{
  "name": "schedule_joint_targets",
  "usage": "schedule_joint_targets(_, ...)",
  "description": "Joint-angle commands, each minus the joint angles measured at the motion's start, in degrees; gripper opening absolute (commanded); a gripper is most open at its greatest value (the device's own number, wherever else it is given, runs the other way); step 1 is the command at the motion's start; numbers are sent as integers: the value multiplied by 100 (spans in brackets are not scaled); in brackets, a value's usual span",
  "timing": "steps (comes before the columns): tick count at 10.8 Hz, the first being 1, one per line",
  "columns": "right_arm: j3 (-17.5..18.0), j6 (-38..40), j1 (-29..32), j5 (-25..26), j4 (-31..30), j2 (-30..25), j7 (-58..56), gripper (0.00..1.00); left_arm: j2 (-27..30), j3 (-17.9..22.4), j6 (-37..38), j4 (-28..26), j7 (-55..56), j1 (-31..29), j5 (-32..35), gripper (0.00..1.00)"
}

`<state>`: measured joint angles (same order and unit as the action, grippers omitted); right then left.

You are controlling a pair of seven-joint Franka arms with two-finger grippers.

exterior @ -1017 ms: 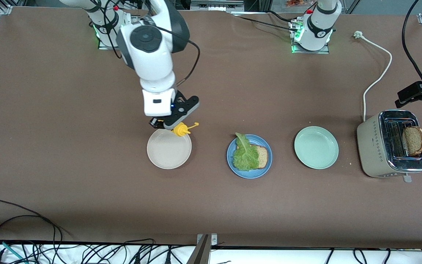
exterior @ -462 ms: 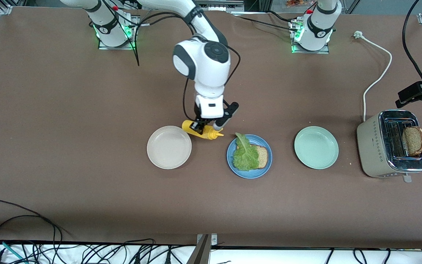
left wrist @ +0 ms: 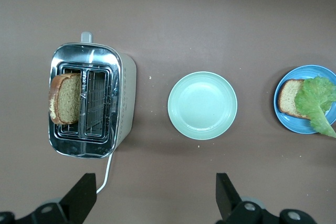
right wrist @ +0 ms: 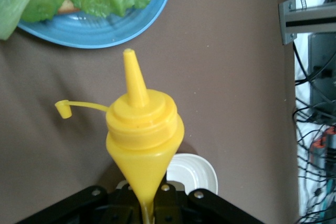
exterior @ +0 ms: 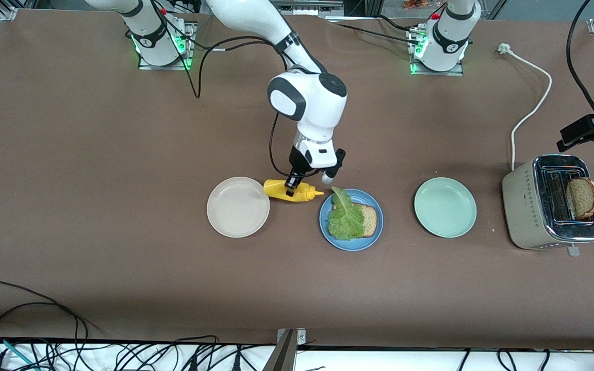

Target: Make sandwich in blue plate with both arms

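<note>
On the blue plate [exterior: 351,243] lies one brown bread slice [exterior: 370,219] with a green lettuce leaf [exterior: 343,216] over part of it. My right gripper [exterior: 293,186] is shut on a yellow squeeze bottle [exterior: 285,190], tilted between the cream plate and the blue plate. Its nozzle points at the blue plate [right wrist: 105,32], and its cap hangs loose on a tether. A second slice [exterior: 583,197] stands in the toaster [exterior: 529,206]. My left gripper [left wrist: 156,203] hangs open and high, looking down on the toaster [left wrist: 123,93] and the mint plate [left wrist: 202,105]. It is at the right edge of the front view.
A cream-white plate [exterior: 237,207] sits toward the right arm's end, beside the bottle. A pale mint plate [exterior: 445,207] lies between the blue plate and the toaster. A white power cord [exterior: 531,103] runs from the toaster toward the left arm's base.
My right arm carried the yellow bottle from over the cream plate's rim toward the blue plate and tipped it over, nozzle toward the lettuce. The left arm has not visibly moved.
</note>
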<state>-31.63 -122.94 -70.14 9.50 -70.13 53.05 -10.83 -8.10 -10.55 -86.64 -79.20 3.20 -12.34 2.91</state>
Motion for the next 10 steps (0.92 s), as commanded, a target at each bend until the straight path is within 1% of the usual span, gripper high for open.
schedule_joint_targets(1, -80, 121, -87, 631, 482, 565, 37, 1, -33, -17, 86, 115, -109, -49, -98, 100)
schedule_joint_targets(5, -80, 60, -61, 1088, 764, 1022, -16, 1, -33, -17, 86, 115, -109, -49, -107, 100)
schedule_joint_targets(10, -80, 173, -78, 1282, 755, 1015, -323, 0, -33, -17, 86, 107, -109, -58, -98, 100)
